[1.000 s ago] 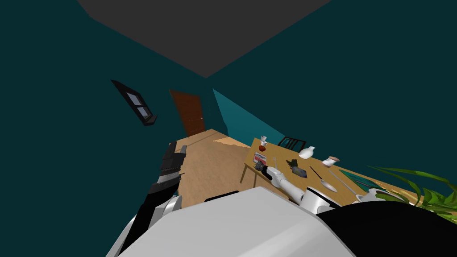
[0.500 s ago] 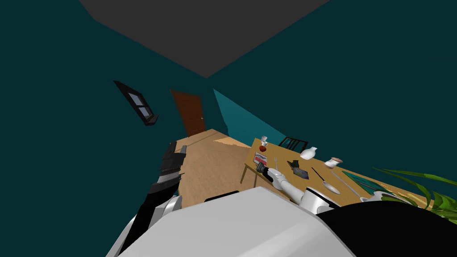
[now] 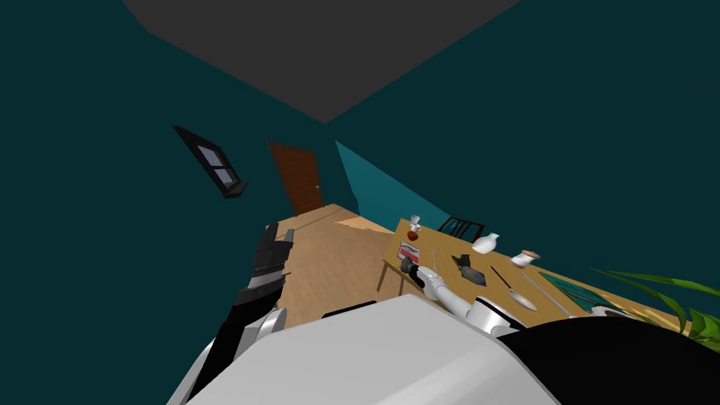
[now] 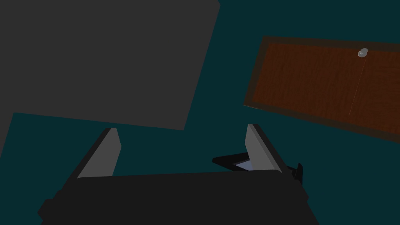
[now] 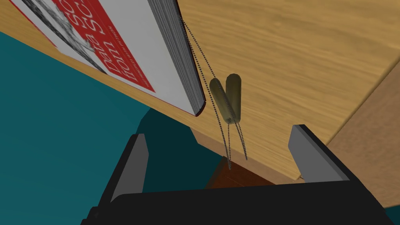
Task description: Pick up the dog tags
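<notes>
Two olive metal dog tags lie side by side on a wooden table, close to its edge. Their thin bead chains trail past the edge and run back beside a book. The red and white book lies right next to the tags. My right gripper is open and hovers just off the table's edge, with the tags in line between its fingers but not touching them. In the head view the right gripper sits at the table's near corner by the book. My left gripper is open and empty, raised at my left.
Further along the table stand a white vase, a small cup, a dark object and a spoon. A dark chair stands behind it, a plant at the right, a brown door beyond.
My view has shifted a little, and the plant and a white cup have slid toward the right edge. My right forearm has eased slightly toward the table's corner. The left arm is unchanged.
</notes>
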